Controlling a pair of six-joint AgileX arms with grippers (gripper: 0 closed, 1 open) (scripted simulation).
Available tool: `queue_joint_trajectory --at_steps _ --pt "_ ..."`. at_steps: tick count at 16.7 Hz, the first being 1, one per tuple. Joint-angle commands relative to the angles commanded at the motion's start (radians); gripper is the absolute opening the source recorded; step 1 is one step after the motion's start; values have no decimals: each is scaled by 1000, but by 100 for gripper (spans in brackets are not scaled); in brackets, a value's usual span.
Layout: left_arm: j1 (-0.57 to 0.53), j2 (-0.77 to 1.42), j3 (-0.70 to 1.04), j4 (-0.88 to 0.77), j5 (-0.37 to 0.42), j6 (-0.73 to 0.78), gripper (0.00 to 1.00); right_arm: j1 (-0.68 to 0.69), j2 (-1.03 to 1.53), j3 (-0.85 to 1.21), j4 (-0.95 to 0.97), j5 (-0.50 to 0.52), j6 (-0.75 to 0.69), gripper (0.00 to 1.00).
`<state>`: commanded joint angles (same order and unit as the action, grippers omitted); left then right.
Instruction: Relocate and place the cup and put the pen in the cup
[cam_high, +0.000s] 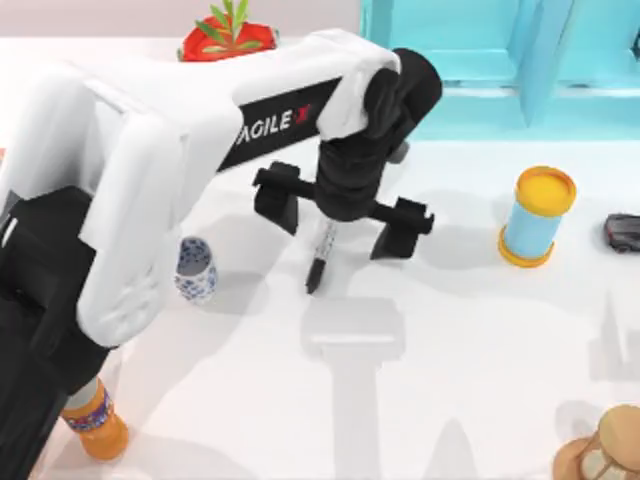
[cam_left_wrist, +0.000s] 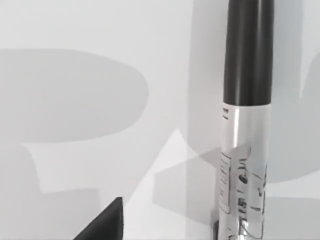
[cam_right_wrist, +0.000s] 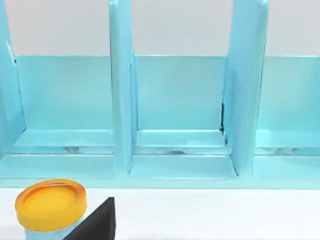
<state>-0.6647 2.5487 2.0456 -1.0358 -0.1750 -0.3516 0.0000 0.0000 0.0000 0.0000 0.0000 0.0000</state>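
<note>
Left end effector (cam_high: 343, 223) — fingers spread wide — above the pen (cam_high: 321, 256), cup (cam_high: 195, 270) nearby.

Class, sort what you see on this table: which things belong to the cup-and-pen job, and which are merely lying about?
Job:
cup
pen, under the left gripper

Lying about:
light-blue cylinder
orange bottle
red plant pot
blue rack
dark toy car
wooden object

We see a white cup (cam_high: 195, 270) with blue patterning, and a pen (cam_high: 321, 258) with a black cap and a white-grey printed barrel. Our fingers (cam_high: 277, 195) are black, the worktop (cam_high: 440, 360) white, the cylinder (cam_high: 538, 217) light blue with yellow-orange ends.
</note>
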Motion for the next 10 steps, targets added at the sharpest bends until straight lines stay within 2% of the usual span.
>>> queue_joint_trajectory --at_steps 10 --pt "0 0 0 0 0 0 2 0 0 0 0 0 0 100"
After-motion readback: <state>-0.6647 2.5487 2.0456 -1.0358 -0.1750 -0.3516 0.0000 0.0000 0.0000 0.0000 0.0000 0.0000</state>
